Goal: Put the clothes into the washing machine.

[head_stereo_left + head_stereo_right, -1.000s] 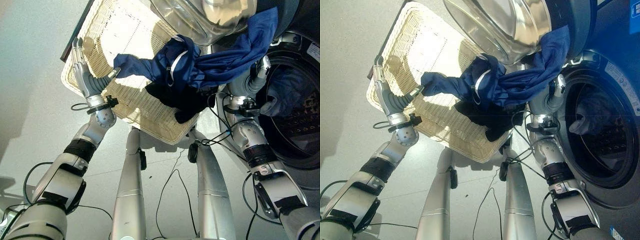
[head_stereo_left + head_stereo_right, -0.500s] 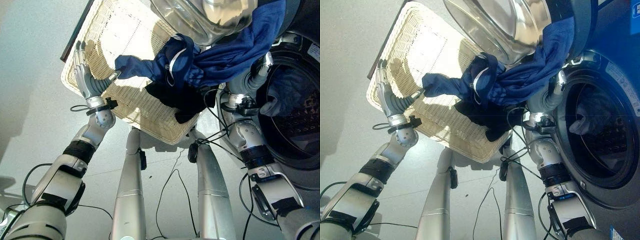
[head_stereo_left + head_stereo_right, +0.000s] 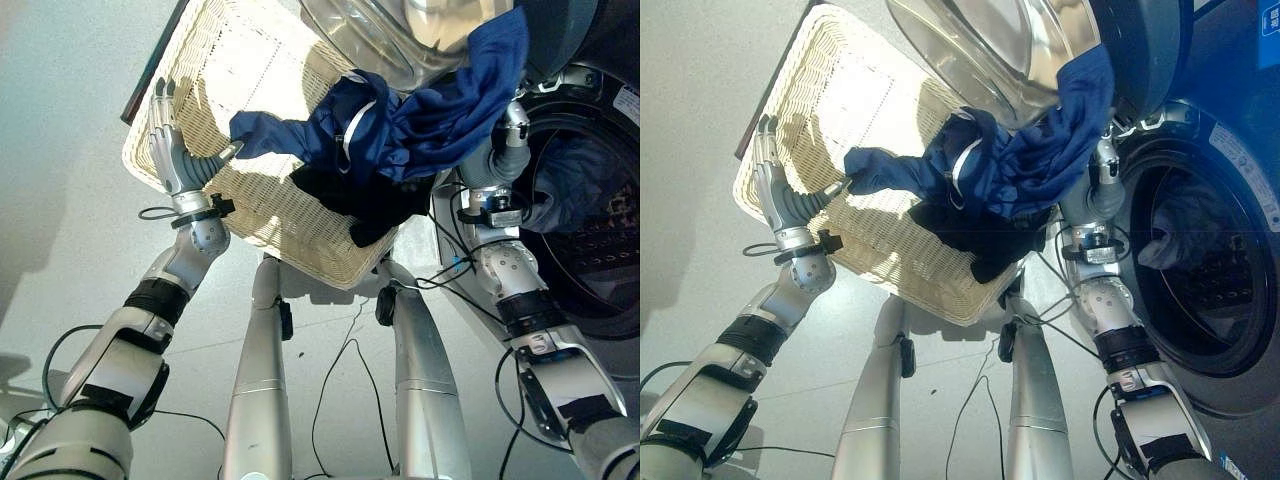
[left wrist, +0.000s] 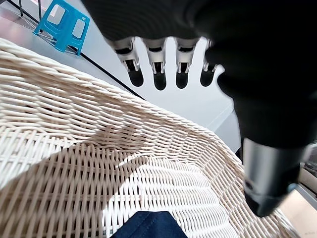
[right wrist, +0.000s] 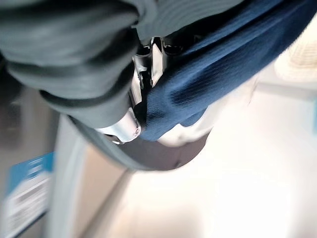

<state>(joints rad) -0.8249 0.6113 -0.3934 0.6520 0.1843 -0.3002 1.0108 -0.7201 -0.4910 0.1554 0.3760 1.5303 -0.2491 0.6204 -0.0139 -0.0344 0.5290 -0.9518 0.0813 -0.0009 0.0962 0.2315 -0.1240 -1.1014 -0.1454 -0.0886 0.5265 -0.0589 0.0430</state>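
Observation:
A long blue garment point(image 3: 420, 115) stretches from the wicker basket point(image 3: 215, 70) up to my right hand point(image 3: 508, 128), which is shut on its upper end beside the washing machine's open drum point(image 3: 600, 250). In the right wrist view my fingers point(image 5: 148, 64) curl round the blue cloth point(image 5: 213, 74). A black garment point(image 3: 372, 203) lies in the basket under the blue one. More blue clothing point(image 3: 575, 175) sits inside the drum. My left hand point(image 3: 172, 160) rests open against the basket's left rim, fingers point(image 4: 158, 74) straight, thumb near the blue garment's loose end.
The washer's open glass door point(image 3: 400, 35) hangs over the basket's far side, just above the lifted cloth. A dark board point(image 3: 150, 85) lies along the basket's left edge. A small blue stool point(image 4: 67, 29) stands on the floor beyond the basket.
My right hand has shifted slightly, and the blue garment's upper end has bunched closer to it. The left hand and basket have stayed put.

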